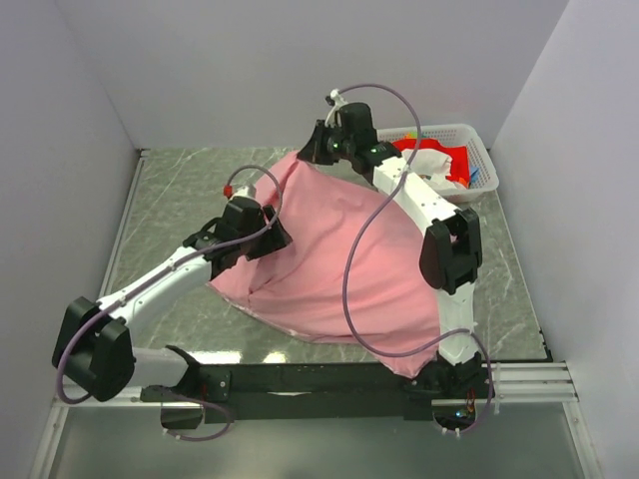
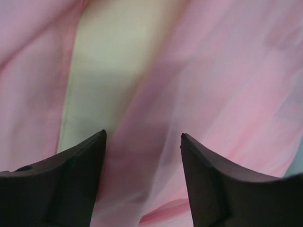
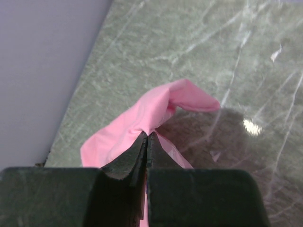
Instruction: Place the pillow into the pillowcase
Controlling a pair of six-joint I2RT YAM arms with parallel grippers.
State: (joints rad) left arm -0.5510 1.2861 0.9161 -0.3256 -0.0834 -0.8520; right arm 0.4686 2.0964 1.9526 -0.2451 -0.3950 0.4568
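The pink pillowcase (image 1: 339, 249) lies bulging over the middle of the table and hides the pillow in the top view. In the left wrist view a cream strip of the pillow (image 2: 94, 71) shows between pink folds of the pillowcase (image 2: 227, 85). My left gripper (image 1: 272, 236) is at the pillowcase's left side. It stands open (image 2: 143, 137), with pink cloth close in front of its fingers (image 2: 213, 179). My right gripper (image 1: 306, 150) is at the far corner, shut on a bunched tip of the pillowcase (image 3: 142, 118) and holding it above the table (image 3: 199, 47).
A white basket (image 1: 477, 140) with red and white items stands at the back right, just behind the right arm's forearm (image 1: 419, 200). Walls enclose the green marble table (image 1: 180, 190) on the left, back and right.
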